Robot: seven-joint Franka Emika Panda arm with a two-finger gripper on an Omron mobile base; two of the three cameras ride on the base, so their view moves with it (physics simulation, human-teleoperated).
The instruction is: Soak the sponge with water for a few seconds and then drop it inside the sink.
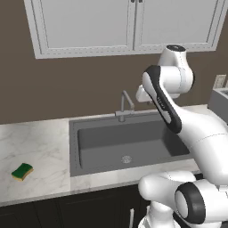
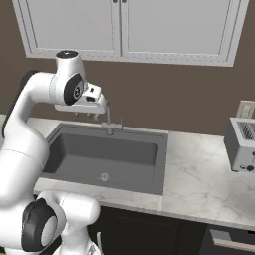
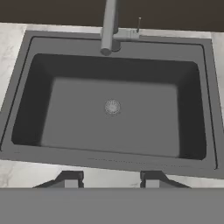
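With its claw [image 3: 112, 178] open and empty above the sink [image 1: 74, 147], the robot would do best to swing left, stay open wide and come straight down on the sponge [image 1: 22, 171] lying on the table [image 1: 40, 147], well left of the basin.

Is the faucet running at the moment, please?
Off: no stream falls from the faucet spout, and the sink basin looks dry around its drain.

Base views flank sink [image 1: 75, 147], sharing it; hand view seemingly overhead.
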